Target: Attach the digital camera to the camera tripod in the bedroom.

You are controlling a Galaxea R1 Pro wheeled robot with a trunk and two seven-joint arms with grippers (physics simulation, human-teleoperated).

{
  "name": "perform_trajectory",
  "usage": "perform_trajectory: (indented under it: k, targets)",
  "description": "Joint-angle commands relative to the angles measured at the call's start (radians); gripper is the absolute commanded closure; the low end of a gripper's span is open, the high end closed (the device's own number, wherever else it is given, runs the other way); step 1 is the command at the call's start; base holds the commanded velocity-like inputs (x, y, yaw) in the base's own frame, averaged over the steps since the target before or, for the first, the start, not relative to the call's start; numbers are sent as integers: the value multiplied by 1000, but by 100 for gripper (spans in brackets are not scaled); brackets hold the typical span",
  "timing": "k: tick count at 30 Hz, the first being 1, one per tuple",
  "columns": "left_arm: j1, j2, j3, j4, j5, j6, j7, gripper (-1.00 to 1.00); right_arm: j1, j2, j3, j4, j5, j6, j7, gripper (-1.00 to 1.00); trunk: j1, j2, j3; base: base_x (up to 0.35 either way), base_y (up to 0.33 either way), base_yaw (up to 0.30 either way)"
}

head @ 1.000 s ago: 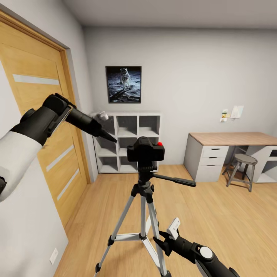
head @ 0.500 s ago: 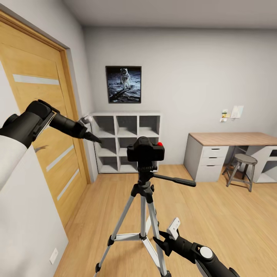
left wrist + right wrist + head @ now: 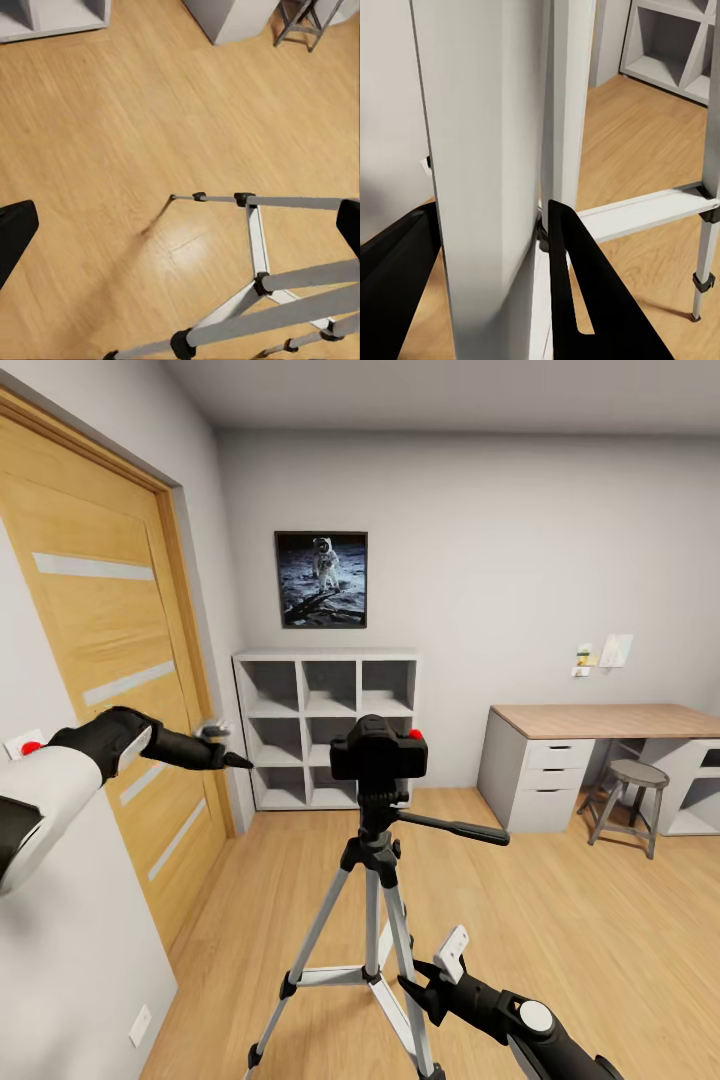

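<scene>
**Black camera seated on tripod head; both grippers clear of it**

Black and boxy, the digital camera (image 3: 379, 748) sits on top of the camera tripod (image 3: 372, 880), red button at its upper right, the long pan handle (image 3: 452, 827) reaching toward the desk side. The tripod stands on the light wood floor (image 3: 560, 920) of the bedroom, roughly mid-room.

Left gripper (image 3: 228, 746): held out at about camera height, well apart from the camera, in front of the wooden door (image 3: 110, 690). In the left wrist view its fingers (image 3: 13, 234) stand wide apart with only floor and the tripod's lower legs and braces between them.

Right gripper (image 3: 425, 980): low, just beside the tripod's near legs. In the right wrist view its fingers (image 3: 585, 292) are apart on either side of a silver-grey leg; whether they touch it cannot be told at this close range.

Surroundings: white cube shelves (image 3: 328, 728) against the far wall, directly behind the camera; a framed astronaut picture (image 3: 321, 579) above them; a desk (image 3: 600, 760) with drawers and a stool (image 3: 630, 800) at the right.
</scene>
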Motion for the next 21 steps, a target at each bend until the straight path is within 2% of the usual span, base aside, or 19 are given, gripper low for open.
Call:
perform_trajectory:
  k: [1,3,7,10,13,21]
  targets:
    - [12,-3,-6,26,65,-60,35,-100,0,-1,10,17,12,75,1,100,0,0,-1,0,0,0]
    - [43,-10,-6,47,113,-131,71,-100,0,-1,10,17,12,75,1,100,0,0,-1,0,0,0]
    - [96,-39,-5,64,150,-189,101,-100,0,-1,10,17,13,75,0,100,0,0,-1,0,0,0]
    - [143,-63,-5,68,159,-207,112,-100,0,-1,10,17,12,75,0,100,0,0,-1,0,0,0]
    - [171,-74,-4,69,163,-217,129,-100,0,-1,10,17,13,75,0,100,0,0,-1,0,0,0]
    - [183,-78,-4,70,164,-219,152,-100,0,-1,10,17,13,74,-1,100,0,0,-1,0,0,0]
